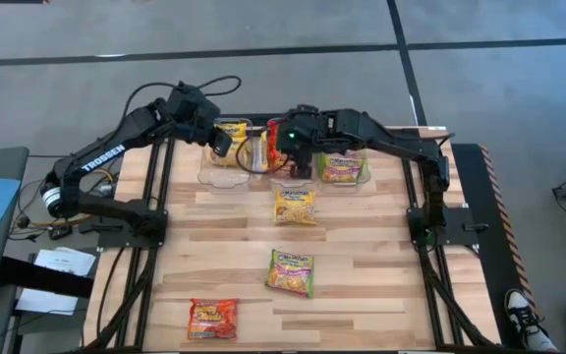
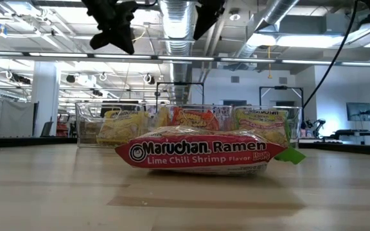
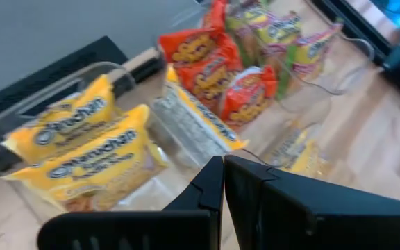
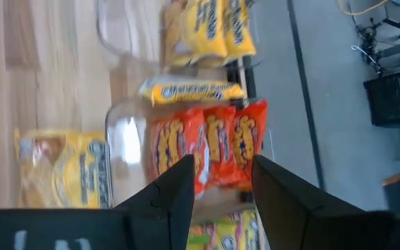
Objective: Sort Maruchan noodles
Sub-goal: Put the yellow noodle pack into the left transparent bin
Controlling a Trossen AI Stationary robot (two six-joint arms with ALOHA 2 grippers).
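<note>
Our right claw [image 1: 300, 162] hangs open over the middle bin [image 1: 285, 175], likely just emptied; our left claw [image 1: 219, 144] sits closed above the yellow bin. Three Maruchan noodles [image 1: 295, 206] lie unsorted between the bins and the bench's near edge.

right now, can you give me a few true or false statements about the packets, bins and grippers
1. Three packets lie loose on the table outside the bins. True: a yellow packet, a green packet and a red packet.
2. The left gripper is open wide. False: its fingers are shut together, holding nothing.
3. The right gripper is open above the middle bin that holds red packets. True.
4. The left bin holds green packets. False: it holds yellow ones.
5. The red packet is the loose packet nearest the bins. False: the yellow packet is nearest; the red one lies farthest.
</note>
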